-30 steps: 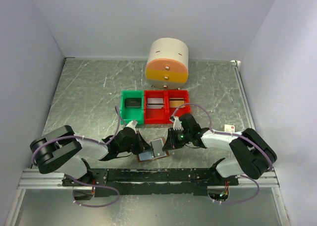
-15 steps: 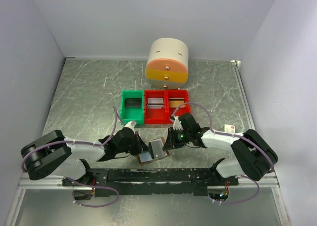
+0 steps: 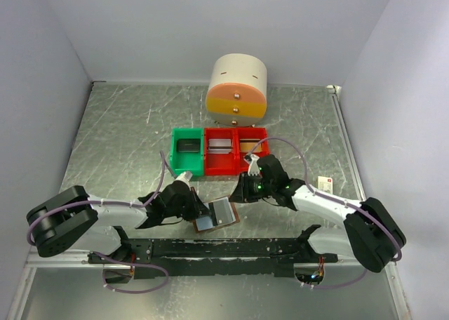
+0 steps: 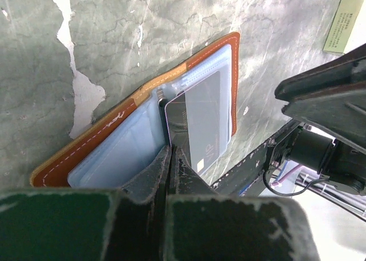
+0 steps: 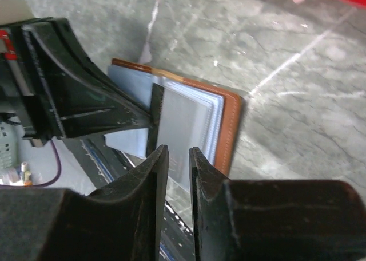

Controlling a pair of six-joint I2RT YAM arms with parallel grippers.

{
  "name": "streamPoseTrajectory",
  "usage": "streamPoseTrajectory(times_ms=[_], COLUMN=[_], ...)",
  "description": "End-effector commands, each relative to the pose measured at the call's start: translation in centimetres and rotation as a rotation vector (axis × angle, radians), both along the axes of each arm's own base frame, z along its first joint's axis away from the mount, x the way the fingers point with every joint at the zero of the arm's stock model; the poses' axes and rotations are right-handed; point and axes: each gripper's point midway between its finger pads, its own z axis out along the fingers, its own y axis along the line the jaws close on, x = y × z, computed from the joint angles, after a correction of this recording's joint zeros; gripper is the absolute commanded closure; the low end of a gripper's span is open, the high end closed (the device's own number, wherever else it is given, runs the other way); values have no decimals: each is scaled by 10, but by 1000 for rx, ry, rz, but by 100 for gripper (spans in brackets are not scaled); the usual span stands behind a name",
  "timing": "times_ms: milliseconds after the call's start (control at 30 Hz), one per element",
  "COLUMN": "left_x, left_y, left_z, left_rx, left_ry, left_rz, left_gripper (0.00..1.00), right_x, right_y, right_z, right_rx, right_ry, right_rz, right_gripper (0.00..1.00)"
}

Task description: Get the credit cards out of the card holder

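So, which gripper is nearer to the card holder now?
Left. The left gripper touches the card holder at its middle fold; the right gripper hangs over its far right edge, apparently without contact.

The table (image 3: 119,137) is grey marble-look with lots of pale veins, and soft light shines on it. Plain white walls (image 3: 210,25) stand on the far side, the left and the right. A round cream and orange drawer box (image 3: 237,88) sits by the far wall. A black rail (image 3: 210,248) runs along the near edge.
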Motion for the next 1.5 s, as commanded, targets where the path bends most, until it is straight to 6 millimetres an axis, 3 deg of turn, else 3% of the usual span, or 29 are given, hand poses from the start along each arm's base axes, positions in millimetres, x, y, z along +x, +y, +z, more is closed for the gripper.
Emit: streamPoseTrajectory(times_ms=[0, 167, 333, 500, 567, 667, 800, 967, 1100, 1300, 1467], left_x=[-2, -1, 0, 0, 0, -1, -5, -10, -13, -10, -7], left_y=[3, 1, 1, 4, 2, -3, -8, -8, -5, -6, 5], left_z=[-2, -1, 0, -1, 0, 1, -2, -8, -11, -7, -7], left_rx=[32, 25, 29, 29, 20, -1, -57, -143, -171, -151, -94], left_ry=[-13, -15, -16, -18, -21, -16, 8, 49, 61, 43, 24], left_rz=[-14, -14, -16, -3, -7, -22, -23, 15, 24, 25, 51], left_gripper=[93, 93, 93, 93, 87, 63, 54, 55, 63, 77, 80], right_x=[1, -13, -13, -18, -20, -23, -26, -29, -29, -25, -20], right_y=[20, 39, 22, 12, 13, 15, 16, 14, 11, 7, 3], right_z=[21, 1, -36, -44, -44, -47, -53, -56, -57, -60, -64], right_rx=[99, 72, -97, -142, -131, -118, -119, -126, -134, -158, -184], right_ry=[-26, 15, 80, 80, 83, 97, 118, 127, 124, 121, 120], right_rz=[34, 144, 108, 114, 123, 138, 151, 159, 157, 139, 108], right_gripper=[77, 76, 76, 76, 76, 76, 76, 76, 76, 76, 76])
